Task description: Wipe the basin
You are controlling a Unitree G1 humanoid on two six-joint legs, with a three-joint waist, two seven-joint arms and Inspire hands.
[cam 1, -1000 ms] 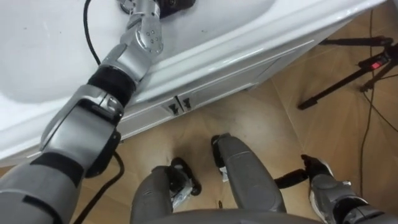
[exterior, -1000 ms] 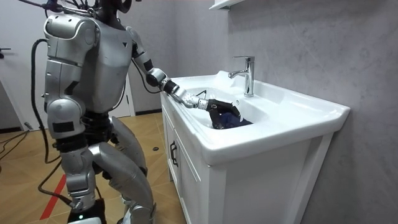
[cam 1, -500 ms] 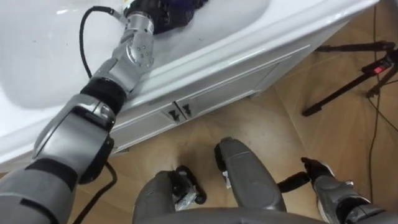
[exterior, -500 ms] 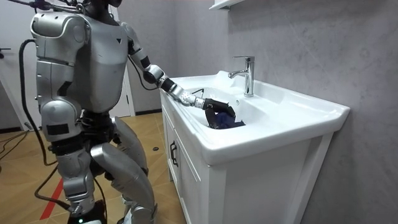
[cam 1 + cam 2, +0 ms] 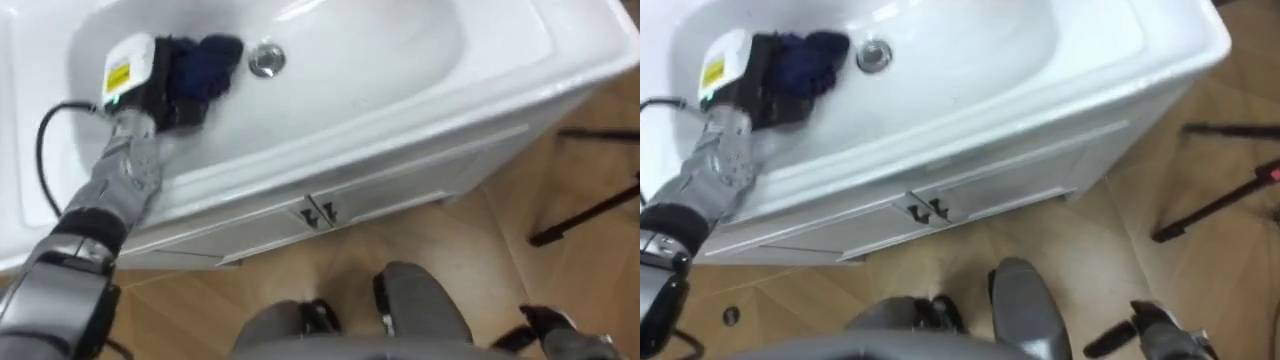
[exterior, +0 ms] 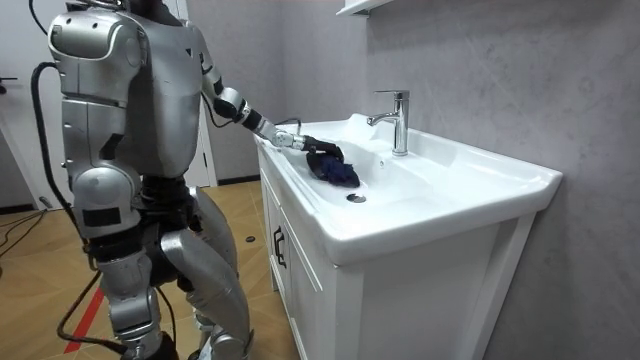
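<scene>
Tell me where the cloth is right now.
In the left eye view, the dark blue cloth lies at the left side of the basin, bunched in the left hand, just left of the drain.

A white cabinet point(image 5: 400, 190) with two doors stands on a wooden floor point(image 5: 450, 255), small dark handles point(image 5: 318, 213) side by side where the doors meet. A black tripod point(image 5: 1215, 212) stands on the floor nearby. A chrome tap point(image 6: 397, 120) rises before a grey wall point(image 6: 500, 70).
</scene>
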